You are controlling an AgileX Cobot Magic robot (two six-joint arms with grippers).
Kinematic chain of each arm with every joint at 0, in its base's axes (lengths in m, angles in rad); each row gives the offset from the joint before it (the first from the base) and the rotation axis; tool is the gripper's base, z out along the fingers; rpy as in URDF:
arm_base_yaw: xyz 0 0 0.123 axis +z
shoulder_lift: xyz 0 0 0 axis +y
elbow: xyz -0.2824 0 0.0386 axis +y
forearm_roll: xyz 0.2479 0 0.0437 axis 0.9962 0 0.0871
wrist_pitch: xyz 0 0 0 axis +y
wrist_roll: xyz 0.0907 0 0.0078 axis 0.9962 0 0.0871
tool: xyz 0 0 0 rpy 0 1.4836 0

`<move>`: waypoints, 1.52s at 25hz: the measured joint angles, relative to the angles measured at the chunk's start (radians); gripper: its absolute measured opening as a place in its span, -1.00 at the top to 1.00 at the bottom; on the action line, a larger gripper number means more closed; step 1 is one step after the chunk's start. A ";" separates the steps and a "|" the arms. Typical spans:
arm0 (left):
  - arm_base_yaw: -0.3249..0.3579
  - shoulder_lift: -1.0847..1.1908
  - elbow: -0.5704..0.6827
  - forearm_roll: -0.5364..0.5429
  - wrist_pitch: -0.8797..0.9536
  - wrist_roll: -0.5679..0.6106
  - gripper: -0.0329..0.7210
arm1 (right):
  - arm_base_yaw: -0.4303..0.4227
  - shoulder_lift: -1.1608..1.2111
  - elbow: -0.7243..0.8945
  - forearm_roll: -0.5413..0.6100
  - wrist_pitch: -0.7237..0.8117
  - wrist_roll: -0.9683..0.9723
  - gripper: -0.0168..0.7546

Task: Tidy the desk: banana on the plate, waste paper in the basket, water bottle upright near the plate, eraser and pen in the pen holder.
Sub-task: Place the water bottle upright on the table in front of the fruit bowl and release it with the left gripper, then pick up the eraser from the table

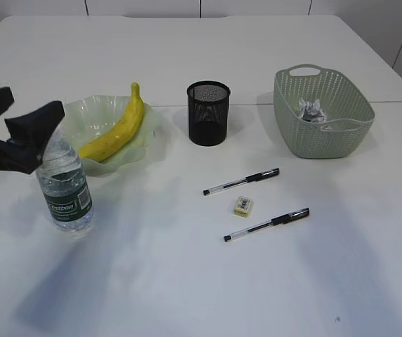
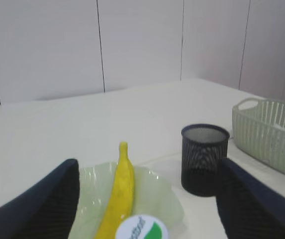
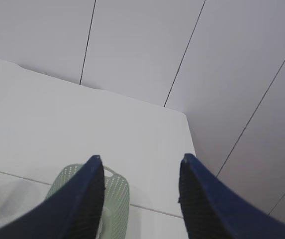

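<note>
A: Closest thing?

B: Water bottle (image 1: 64, 187), upright, clear with a green label, just in front of the plate (image 1: 81, 116). My left gripper (image 1: 19, 121) sits over its cap with the fingers spread wide, gripping nothing. In the left wrist view the cap (image 2: 141, 228) shows between my two fingers (image 2: 45, 199).

A: Right side?

B: My right gripper (image 3: 141, 199) has its fingers apart too and holds nothing. It's up high, with the basket rim (image 3: 113, 191) below it.

A: Counts, near to far.

B: Two pens: one nearer (image 1: 266, 225), one farther (image 1: 240, 181), both lying flat, clear barrels, black caps. One yellow eraser (image 1: 243, 205) between them, touching neither. One banana (image 1: 116, 130), yellow, lying across the pale green plate. One black mesh pen holder (image 1: 208, 112), upright. One grey-green basket (image 1: 289, 119) far right with crumpled paper (image 1: 311, 110) inside.

A: Room to move?

B: Wide bare table (image 1: 186, 281) in front of the pens and to their right. Pen holder stands well apart from plate and basket. A seam runs across the table behind the plate and holder. The far edge lies well beyond everything.
</note>
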 joint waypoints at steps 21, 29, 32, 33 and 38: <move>0.000 -0.598 -0.041 -0.097 0.480 -0.043 -0.66 | 0.000 0.000 0.000 0.146 0.176 0.076 0.00; 0.000 -0.646 -0.214 -0.097 0.820 -0.043 -0.66 | 0.000 0.000 -0.017 0.277 0.327 0.078 0.00; 0.000 -0.646 -0.278 -0.097 0.960 -0.043 -0.66 | 0.000 0.002 -0.054 0.291 0.399 0.078 0.00; 0.000 -0.646 -0.298 -0.095 0.995 -0.043 -0.66 | 0.000 0.008 -0.071 0.303 0.424 0.078 0.00; 0.000 -0.646 -0.390 -0.067 1.088 -0.043 -0.66 | 0.000 0.079 -0.183 0.431 0.579 0.066 0.00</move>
